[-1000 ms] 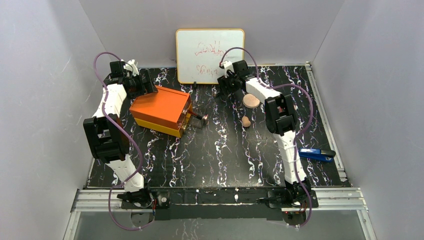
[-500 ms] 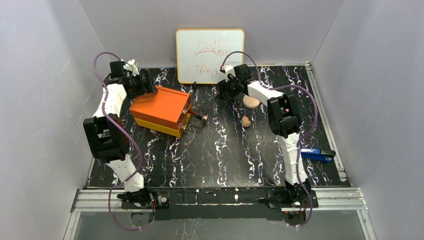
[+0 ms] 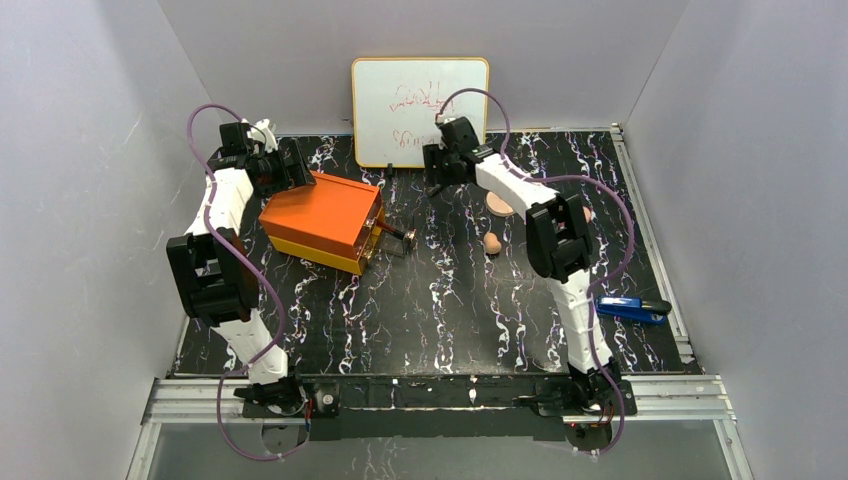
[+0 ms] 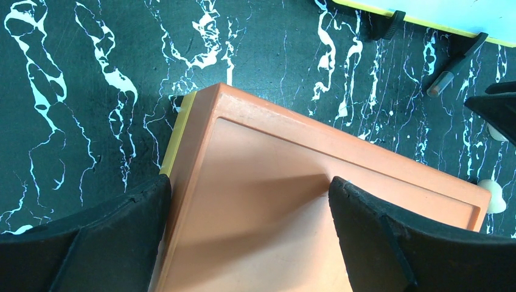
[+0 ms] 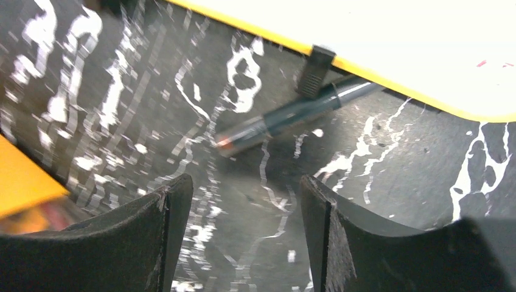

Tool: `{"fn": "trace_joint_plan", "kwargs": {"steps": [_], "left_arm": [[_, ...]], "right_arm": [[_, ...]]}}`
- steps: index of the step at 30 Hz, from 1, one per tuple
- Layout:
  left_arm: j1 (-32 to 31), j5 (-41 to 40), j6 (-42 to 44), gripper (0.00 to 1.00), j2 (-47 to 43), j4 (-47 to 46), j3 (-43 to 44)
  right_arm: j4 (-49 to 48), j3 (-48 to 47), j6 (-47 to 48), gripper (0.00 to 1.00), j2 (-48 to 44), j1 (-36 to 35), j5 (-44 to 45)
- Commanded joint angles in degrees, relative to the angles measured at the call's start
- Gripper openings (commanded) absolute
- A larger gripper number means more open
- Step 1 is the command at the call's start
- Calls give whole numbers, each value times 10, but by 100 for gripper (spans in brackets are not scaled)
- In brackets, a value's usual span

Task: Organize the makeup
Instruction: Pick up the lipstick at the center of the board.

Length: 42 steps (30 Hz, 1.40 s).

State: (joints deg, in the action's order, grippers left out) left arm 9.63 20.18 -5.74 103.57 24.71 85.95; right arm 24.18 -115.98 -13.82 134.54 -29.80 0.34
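A thin dark pencil stick (image 5: 292,115) lies on the table against the whiteboard's foot; it also shows in the left wrist view (image 4: 453,66). My right gripper (image 5: 243,237) is open and empty, hovering just short of it, at the back centre in the top view (image 3: 437,172). The peach disc (image 3: 499,204) and the tan egg-shaped sponge (image 3: 492,243) lie to the right of that gripper. My left gripper (image 4: 248,188) is open over the back-left corner of the orange box (image 4: 304,201). The black compact is not clearly visible.
The orange box (image 3: 320,220) has a drawer (image 3: 392,238) pulled out on its right side. A whiteboard (image 3: 420,110) stands at the back. A blue stapler-like object (image 3: 635,308) lies at the right edge, beside the right arm.
My right gripper has moved left and back, away from the peach disc and towards the whiteboard's foot. The left arm and the makeup items have not moved.
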Motion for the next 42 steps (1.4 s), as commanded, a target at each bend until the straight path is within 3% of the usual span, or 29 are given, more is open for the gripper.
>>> {"fn": "trace_joint_plan", "kwargs": {"steps": [1, 8, 14, 42], "left_arm": [[-12, -34, 26, 95, 33, 78, -42], [-12, -27, 24, 95, 20, 76, -44], [-11, -21, 21, 95, 19, 70, -49], [-11, -36, 26, 95, 38, 72, -37]], "right_arm": [[41, -85, -171, 73, 13, -33, 102], [163, -258, -255, 71, 107, -65, 231], [184, -199, -283, 69, 86, -68, 280], [120, -244, -216, 66, 184, -59, 314]]}}
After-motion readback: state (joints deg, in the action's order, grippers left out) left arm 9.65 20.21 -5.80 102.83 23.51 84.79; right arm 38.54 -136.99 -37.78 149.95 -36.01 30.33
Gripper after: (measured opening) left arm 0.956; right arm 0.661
